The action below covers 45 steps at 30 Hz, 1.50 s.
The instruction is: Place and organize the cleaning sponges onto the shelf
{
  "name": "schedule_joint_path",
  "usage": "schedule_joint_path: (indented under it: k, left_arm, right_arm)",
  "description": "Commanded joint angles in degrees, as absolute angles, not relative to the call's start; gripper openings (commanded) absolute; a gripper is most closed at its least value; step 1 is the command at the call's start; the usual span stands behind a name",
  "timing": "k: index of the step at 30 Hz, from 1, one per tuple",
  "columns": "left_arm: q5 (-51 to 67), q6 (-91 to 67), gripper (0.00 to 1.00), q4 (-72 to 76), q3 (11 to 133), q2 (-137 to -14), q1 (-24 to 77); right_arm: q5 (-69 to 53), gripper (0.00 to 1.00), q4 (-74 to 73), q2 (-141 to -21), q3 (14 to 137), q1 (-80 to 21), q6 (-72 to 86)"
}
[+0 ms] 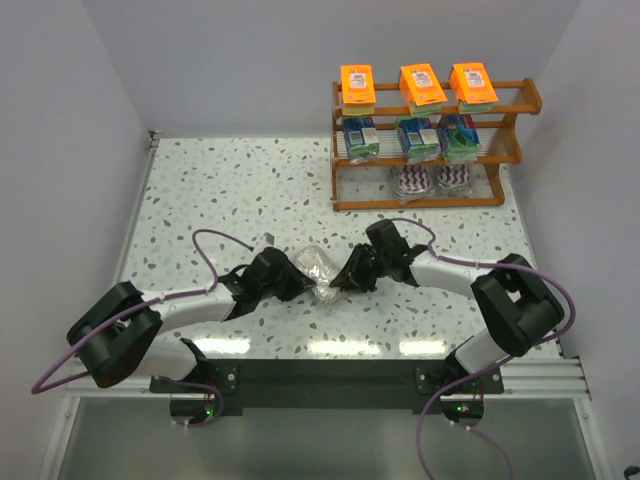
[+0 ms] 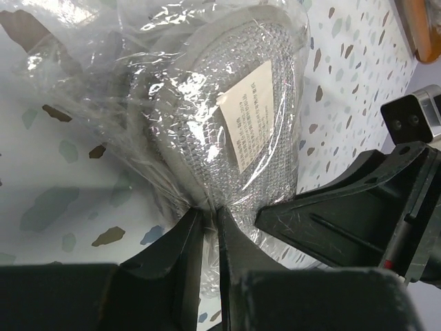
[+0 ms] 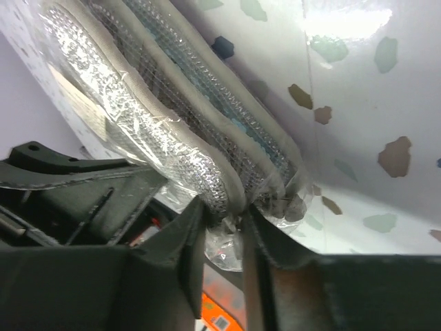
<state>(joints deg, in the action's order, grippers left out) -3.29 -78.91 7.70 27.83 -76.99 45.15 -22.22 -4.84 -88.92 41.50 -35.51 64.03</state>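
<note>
Both arms meet in the middle of the speckled table (image 1: 200, 200). The left gripper (image 2: 210, 222) is pinched tight on the edge of a clear bag (image 2: 234, 117) with shiny mesh pads inside — the right gripper (image 3: 222, 215) nips the same bag from the other side. Well apart stands the shelf (image 1: 430, 203): orange packs (image 1: 357, 87) on top, blue-green packs (image 1: 360, 140) in the middle, two purple-white bags (image 1: 412, 180) at the bottom

The bagged sponge (image 2: 207, 89) carries a label (image 2: 253, 114) too blurred to read.

High rear camera overlooks table (image 1: 200, 190); wrist cameras closely share one bag (image 2: 227, 117).
</note>
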Motion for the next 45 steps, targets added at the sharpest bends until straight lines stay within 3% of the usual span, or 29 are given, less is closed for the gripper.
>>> schedule_joint_path:
  k: [1, 6, 14, 18, 23, 30, 45]
  left_arm:
    - [-0.4, -78.6, 0.16, 3.2, 27.1, -76.6, 47.1]
    - [-5.3, -76.5, 0.15, -5.3, 29.6, -72.0, 44.9]
    - [-12.3, -70.4, 0.2, -24.2, 36.5, -58.3, 35.5]
    - [-19.8, -67.2, 0.28, -33.1, 42.2, -52.8, 34.0]
    - [-23.6, -66.0, 0.31, -39.9, 46.1, -48.8, 33.8]
    - [-21.6, -67.6, 0.31, -41.0, 44.0, -46.9, 33.8]
    - [-21.1, -68.3, 0.3, -41.9, 43.4, -45.4, 33.8]
  right_arm:
    - [-20.4, 0.21, -2.4, -90.4, 42.9, -35.9, 64.0]
    - [-21.1, 0.0, -2.5, -89.7, 43.0, -35.8, 63.9]
    - [-22.5, 0.0, -4.7, -84.4, 41.8, -33.1, 63.6]
    - [-24.2, 0.0, -8.2, -78.0, 40.9, -25.7, 61.9]
    - [-26.9, 0.0, -12.6, -73.9, 41.7, -15.4, 58.2]
    - [-30.0, 0.0, -10.1, -79.6, 46.3, -6.7, 58.3]
    - [-30.0, 0.0, 7.8, -95.4, 55.4, -5.3, 71.0]
